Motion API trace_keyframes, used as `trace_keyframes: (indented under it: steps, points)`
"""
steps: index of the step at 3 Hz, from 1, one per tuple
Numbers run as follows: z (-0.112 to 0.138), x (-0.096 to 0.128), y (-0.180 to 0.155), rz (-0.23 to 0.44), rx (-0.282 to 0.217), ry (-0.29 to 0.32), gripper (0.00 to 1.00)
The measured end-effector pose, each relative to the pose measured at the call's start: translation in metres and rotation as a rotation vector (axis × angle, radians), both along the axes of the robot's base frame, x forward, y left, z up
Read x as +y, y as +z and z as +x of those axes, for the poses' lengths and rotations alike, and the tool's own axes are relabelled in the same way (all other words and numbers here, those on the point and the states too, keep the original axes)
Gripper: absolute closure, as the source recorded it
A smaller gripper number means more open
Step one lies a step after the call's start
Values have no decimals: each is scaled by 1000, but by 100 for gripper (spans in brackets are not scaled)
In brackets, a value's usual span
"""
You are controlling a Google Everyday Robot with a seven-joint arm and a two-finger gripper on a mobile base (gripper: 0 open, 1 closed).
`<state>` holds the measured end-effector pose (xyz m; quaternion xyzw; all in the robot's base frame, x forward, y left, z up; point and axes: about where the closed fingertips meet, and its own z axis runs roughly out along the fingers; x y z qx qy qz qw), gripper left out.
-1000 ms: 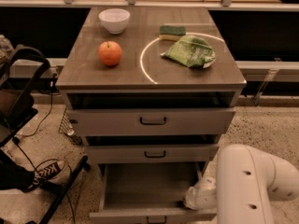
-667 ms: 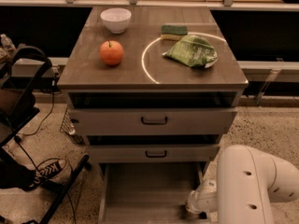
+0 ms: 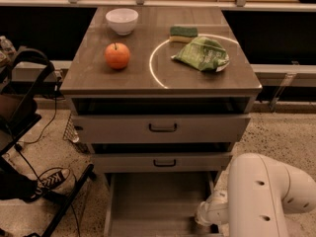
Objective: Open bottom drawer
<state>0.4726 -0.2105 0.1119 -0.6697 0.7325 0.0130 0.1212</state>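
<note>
Bottom drawer [image 3: 153, 201] lies pulled out, just left of my tool [image 3: 206, 216], which hangs by its right wall. Any more pull runs straight outward; the tool's state I cannot tell.

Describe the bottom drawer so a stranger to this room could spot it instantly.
Find the grey-beige cabinet with the apple on top. Of its three stacked drawers, the bottom drawer is lowest, with the gripper at its right side. Unlike the top drawer and middle drawer, it is pulled far out, showing its grey tray.
</note>
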Motion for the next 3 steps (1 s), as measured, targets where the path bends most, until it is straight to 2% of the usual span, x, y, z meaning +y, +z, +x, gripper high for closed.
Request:
trace_keyframes:
  steps: [1,2,3]
  points:
    - [-1,1,-1,1,2,1,38]
    - [-2,2,-2,2,4,1,7]
    - [-3,2,-3,2,6,2,0]
